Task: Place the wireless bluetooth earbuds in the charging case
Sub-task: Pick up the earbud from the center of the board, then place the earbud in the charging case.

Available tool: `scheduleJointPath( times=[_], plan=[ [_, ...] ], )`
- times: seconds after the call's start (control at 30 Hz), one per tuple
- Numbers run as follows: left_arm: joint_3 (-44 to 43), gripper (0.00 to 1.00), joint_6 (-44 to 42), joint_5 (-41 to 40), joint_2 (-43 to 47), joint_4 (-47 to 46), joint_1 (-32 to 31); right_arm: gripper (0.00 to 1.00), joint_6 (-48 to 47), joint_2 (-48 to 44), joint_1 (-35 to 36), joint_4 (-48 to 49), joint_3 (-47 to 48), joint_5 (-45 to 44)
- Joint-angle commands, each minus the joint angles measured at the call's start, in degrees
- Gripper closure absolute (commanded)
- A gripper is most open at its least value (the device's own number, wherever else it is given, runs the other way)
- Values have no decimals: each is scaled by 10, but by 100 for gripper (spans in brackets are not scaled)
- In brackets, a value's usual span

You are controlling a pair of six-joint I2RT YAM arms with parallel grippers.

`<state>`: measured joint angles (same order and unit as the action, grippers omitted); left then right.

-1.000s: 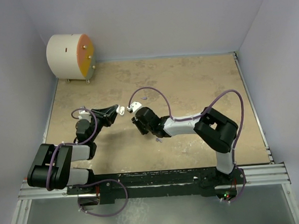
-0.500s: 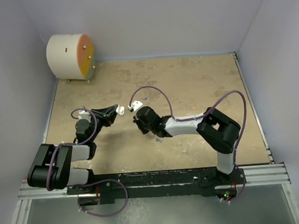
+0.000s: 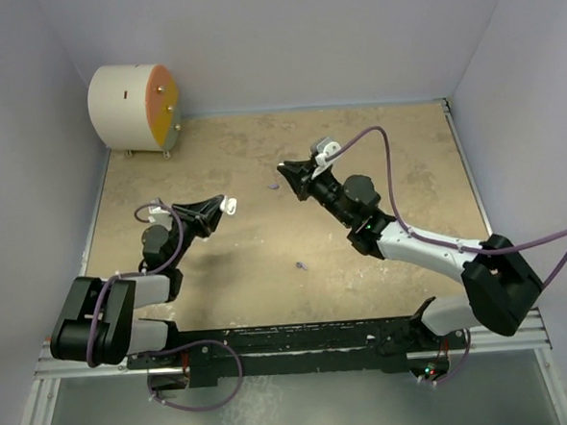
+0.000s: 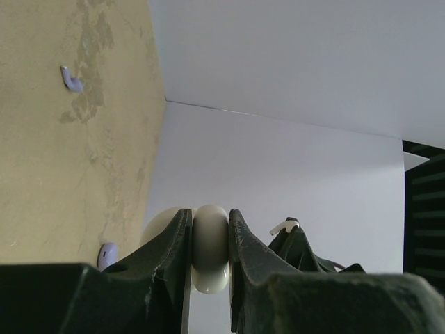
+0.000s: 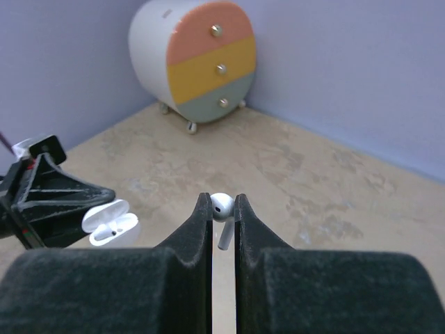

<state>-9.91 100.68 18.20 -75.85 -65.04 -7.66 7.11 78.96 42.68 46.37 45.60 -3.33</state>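
My left gripper [image 3: 223, 206] is shut on the white charging case [image 3: 229, 206] and holds it above the table at left centre. Its fingers [image 4: 174, 240] clamp the case [image 4: 211, 250] from both sides. In the right wrist view the case [image 5: 111, 221] stands open at the left. My right gripper [image 5: 222, 200] is shut on a white earbud [image 5: 222, 207], whose stem hangs down between the fingers. That gripper [image 3: 284, 168] hovers to the right of the case and apart from it. Two lilac earbuds [image 3: 273, 186] [image 3: 300, 265] lie on the table.
A round white drawer cabinet [image 3: 133, 108] with orange, yellow and green fronts [image 5: 195, 59] stands in the back left corner. Pale walls close the tan table [image 3: 376, 159] on three sides. In the left wrist view, two lilac earbuds lie on the table.
The right arm has swung away from the case, up and to the right, stretching out across the table. Its jaws closed on the white earbud. The left arm holds still.
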Motion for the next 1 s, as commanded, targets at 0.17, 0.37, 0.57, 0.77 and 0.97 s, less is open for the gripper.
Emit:
scheduleJointPath(
  times=[0.17, 0.37, 0.57, 0.77, 0.97],
  plan=[
    [-70, 100, 38, 0, -41, -72, -58, 100, -38, 34, -9, 277, -50, 111],
    [-92, 100, 75, -9, -115, -161, -97, 100, -48, 52, -17, 443, -107, 161],
    [-106, 100, 79, -19, -139, -173, -114, 100, -61, 73, -17, 463, -103, 204],
    [-122, 100, 74, -20, -131, -150, -122, 100, -66, 98, -18, 491, -106, 225],
    [-130, 100, 68, -19, -118, -124, -128, 100, -67, 111, -18, 491, -103, 226]
  ],
)
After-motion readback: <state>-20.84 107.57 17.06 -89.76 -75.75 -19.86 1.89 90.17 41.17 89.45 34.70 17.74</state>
